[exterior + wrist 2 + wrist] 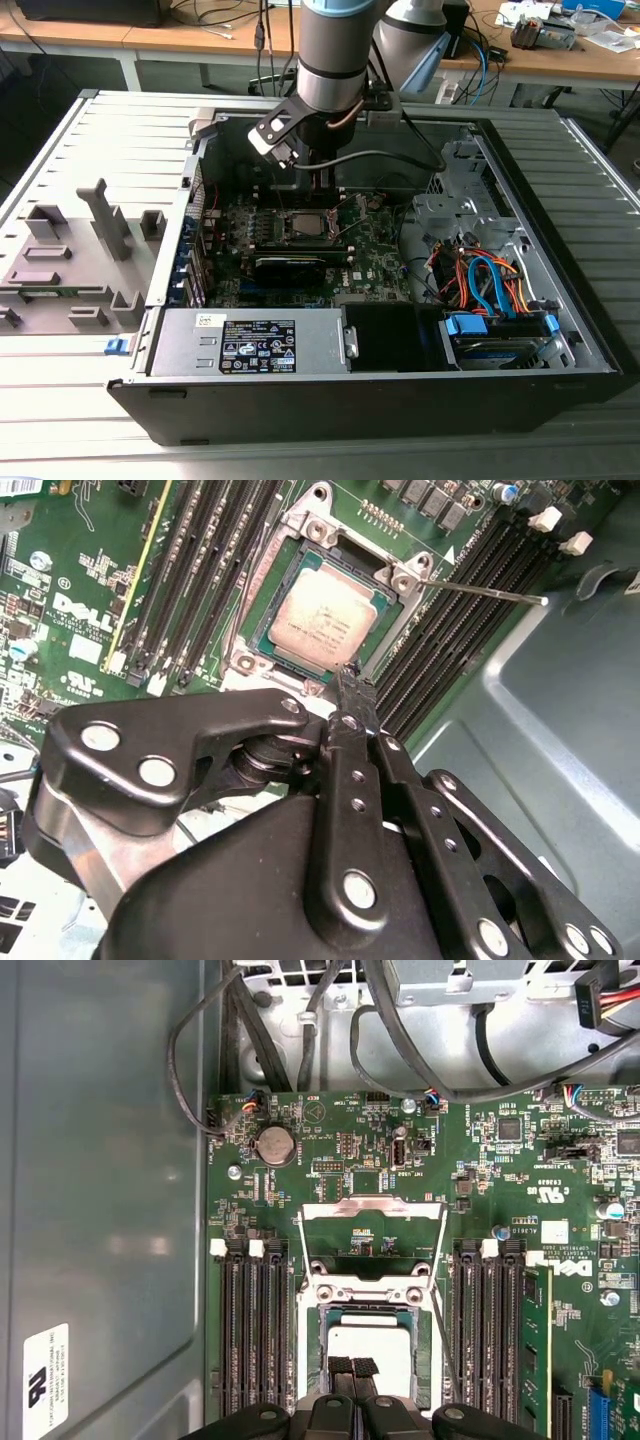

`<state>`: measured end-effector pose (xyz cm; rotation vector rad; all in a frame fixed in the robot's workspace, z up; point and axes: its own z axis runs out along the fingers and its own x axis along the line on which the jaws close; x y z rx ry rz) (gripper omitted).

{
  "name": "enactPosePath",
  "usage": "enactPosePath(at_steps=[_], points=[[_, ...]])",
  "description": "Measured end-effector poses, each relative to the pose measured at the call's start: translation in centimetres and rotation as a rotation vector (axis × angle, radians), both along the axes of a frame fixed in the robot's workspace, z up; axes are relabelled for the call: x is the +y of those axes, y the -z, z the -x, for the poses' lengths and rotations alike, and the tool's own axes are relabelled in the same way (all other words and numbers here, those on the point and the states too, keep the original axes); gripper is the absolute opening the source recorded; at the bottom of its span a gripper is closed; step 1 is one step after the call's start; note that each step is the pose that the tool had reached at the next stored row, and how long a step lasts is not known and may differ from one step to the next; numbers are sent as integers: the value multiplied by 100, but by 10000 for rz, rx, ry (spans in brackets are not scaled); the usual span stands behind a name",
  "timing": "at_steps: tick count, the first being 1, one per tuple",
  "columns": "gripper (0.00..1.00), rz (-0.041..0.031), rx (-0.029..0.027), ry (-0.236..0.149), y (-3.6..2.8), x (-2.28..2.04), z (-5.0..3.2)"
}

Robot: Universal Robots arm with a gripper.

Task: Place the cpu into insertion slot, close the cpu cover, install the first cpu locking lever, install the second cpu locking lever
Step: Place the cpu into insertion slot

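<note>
Over the insertion slot (370, 1290) edge you have the gripper (352, 1365), its fingers pressed together and pinching nothing. The cpu (325, 620) lies flat inside that slot. The cpu cover (372, 1206) stands swung open on the slot's side away from the gripper. A locking lever (480, 590) juts free beside the slot.

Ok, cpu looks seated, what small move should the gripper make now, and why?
Probably shift toward the cpu cover to tip it down: the cpu lies in the insertion slot, the cover stands open, and the gripper hangs shut, empty, at the cpu's edge.
</note>
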<state>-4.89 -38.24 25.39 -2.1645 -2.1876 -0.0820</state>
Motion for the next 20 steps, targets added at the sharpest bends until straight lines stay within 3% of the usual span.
enactPosePath(at_steps=[16, 17, 18, 19, 20], points=[[11, 0, 0, 0, -78, 0, 0], [11, 230, -1, 0, -110, 0, 0], [11, 773, 1, -2, -127, -1, -1], [11, 793, 0, -1, -170, 0, -1], [11, 792, -1, -1, -253, 0, -1]])
